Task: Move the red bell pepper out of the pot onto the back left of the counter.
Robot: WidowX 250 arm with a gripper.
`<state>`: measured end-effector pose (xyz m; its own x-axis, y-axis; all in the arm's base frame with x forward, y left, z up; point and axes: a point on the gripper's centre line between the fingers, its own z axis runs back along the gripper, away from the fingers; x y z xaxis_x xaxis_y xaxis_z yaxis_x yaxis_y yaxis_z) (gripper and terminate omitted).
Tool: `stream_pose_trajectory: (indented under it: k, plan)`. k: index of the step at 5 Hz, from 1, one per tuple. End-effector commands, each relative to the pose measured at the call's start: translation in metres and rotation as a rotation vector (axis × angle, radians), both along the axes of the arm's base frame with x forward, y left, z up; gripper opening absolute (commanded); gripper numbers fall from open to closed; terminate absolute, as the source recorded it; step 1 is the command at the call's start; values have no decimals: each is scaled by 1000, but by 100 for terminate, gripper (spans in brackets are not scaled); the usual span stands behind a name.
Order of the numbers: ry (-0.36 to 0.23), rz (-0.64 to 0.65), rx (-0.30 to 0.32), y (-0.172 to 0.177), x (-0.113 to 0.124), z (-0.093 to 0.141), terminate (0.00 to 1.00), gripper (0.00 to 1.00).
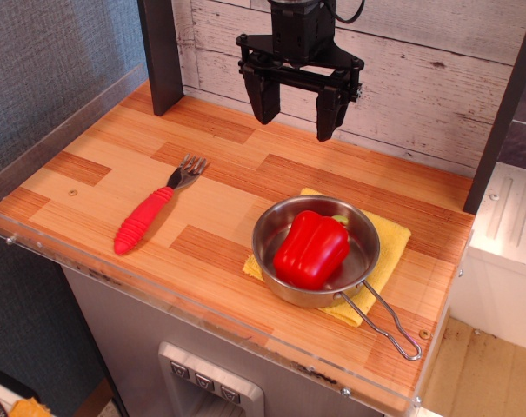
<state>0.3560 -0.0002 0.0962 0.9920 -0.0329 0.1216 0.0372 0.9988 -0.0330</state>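
The red bell pepper (311, 249) lies on its side inside the pot (362, 236), a small shiny steel pan with a looped wire handle pointing to the front right. The pot sits on a yellow cloth on the wooden counter (219, 187). My gripper (296, 120) is black, open and empty, with its jaws spread wide. It hangs above the back middle of the counter, well above and behind the pot, touching nothing.
A fork with a red ribbed handle (146, 217) lies on the left half of the counter. The yellow cloth (393, 239) is under the pot. Clear acrylic edges (54, 122) run along the left and front. Dark posts stand at back left (161, 52) and right (503, 113).
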Motion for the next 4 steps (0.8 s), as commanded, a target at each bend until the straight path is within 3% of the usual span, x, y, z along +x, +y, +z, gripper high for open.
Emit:
stream_pose_trajectory:
  k: [1,2,4]
  plan:
    - [0,0,0,0,0,0,0,100]
    - [2,-6,49,-11,-25,2,0,100]
    - [-22,-14,33,-26,-61,9,0,100]
